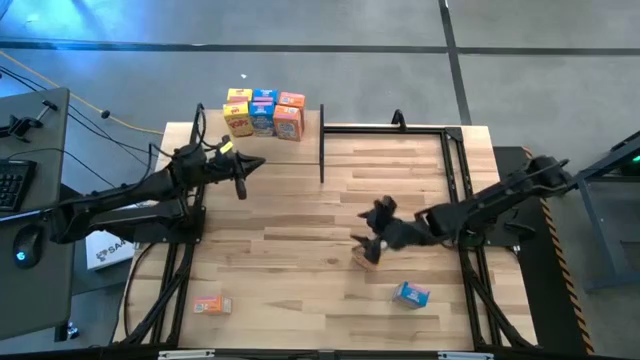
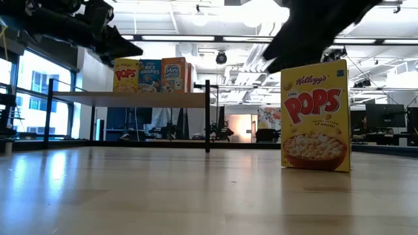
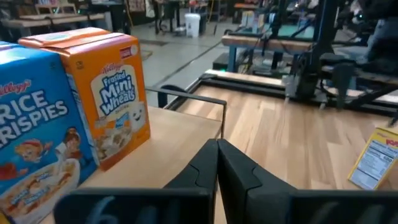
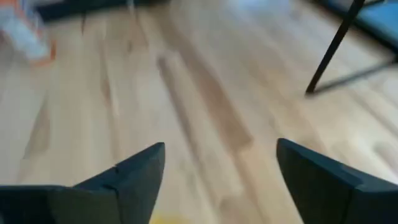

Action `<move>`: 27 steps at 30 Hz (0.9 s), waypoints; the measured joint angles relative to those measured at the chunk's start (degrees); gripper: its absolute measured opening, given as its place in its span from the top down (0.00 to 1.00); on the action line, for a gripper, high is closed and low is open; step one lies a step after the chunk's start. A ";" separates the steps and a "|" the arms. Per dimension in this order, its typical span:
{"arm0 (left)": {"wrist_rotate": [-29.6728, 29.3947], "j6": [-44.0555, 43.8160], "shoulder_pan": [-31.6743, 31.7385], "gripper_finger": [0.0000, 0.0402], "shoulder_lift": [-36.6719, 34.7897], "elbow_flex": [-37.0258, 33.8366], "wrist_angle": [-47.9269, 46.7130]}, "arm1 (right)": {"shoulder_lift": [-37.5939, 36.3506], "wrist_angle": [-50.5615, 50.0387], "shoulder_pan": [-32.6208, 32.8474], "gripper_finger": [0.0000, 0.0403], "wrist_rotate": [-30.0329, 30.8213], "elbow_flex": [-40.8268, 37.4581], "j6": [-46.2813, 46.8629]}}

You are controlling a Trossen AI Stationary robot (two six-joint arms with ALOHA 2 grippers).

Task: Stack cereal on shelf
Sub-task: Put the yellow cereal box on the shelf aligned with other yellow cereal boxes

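- The shelf (image 1: 262,140) stood at the table's (image 1: 330,200) far left corner, a light board on thin black posts.
- Boxes of cereal stood on it in a tight cluster: a yellow Pops box (image 2: 126,74), a blue Rice Krispies box (image 2: 149,76) and an orange Mini Wheats box (image 2: 174,74) showed in the front row of the low view, with more behind them in the high view.
- The left gripper (image 1: 243,172) hung just beside the shelf's near edge, its fingers (image 3: 217,168) pressed together and holding nothing.
- The right gripper (image 1: 372,238) hovered over the table's near right part, fingers (image 4: 134,171) spread wide, with nothing between them.
- A second Pops box (image 2: 316,115) stood upright on the table, just under the right gripper.
- A blue box (image 1: 411,294) lay on the table nearer the front edge, apart from that gripper.
- An orange box (image 1: 212,304) lay near the front left corner, well apart from both arms.
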 joint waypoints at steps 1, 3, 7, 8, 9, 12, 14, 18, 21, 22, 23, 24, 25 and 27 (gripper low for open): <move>-0.08 -0.21 -0.18 1.00 0.00 -0.67 1.02 | 0.01 -5.87 1.57 0.25 0.06 2.59 2.50; -0.08 -0.38 -0.28 1.00 -0.02 -1.40 1.51 | 0.55 -15.28 4.39 0.22 0.18 7.70 8.14; -0.10 -0.37 -0.31 1.00 0.00 -2.50 1.35 | 1.98 -27.05 9.32 0.20 0.31 13.83 18.29; -0.10 -0.34 -0.31 1.00 0.00 -2.55 1.30 | 2.50 -28.62 10.11 0.20 0.31 14.34 20.59; -0.12 -0.35 -0.28 1.00 0.00 -2.55 1.27 | 3.12 -29.72 10.85 0.20 0.31 14.49 22.93; -0.12 -0.36 -0.28 1.00 0.00 -2.55 1.54 | 5.47 -30.91 12.66 0.20 0.27 14.30 28.19; -0.12 -0.37 -0.28 1.00 0.00 -2.55 1.55 | 7.12 -31.11 13.68 0.20 0.30 14.19 30.46; -0.12 -0.38 -0.28 1.00 0.00 -2.55 1.52 | 9.50 -31.15 14.95 0.20 0.27 14.15 34.90; -0.14 -0.36 -0.28 1.00 0.00 -2.55 1.52 | 11.04 -32.55 15.44 0.20 0.29 14.10 37.87; -0.17 -0.34 -0.28 1.00 0.00 -2.55 1.52 | 11.50 -32.62 15.42 0.20 0.42 14.10 38.38; -0.17 -0.30 -0.28 1.00 0.00 -2.55 1.52 | 11.89 -32.67 15.42 0.20 0.82 14.10 38.75; -0.18 -0.29 -0.28 1.00 0.00 -2.55 1.52 | 12.33 -32.78 15.42 0.20 1.14 14.10 39.39; -0.19 -0.35 -0.28 1.00 0.00 -2.55 1.51 | 12.75 -32.84 15.42 0.21 1.25 14.10 39.47; -0.19 -0.37 -0.28 1.00 0.00 -2.55 1.48 | 13.51 -32.82 15.37 0.22 1.42 14.10 39.48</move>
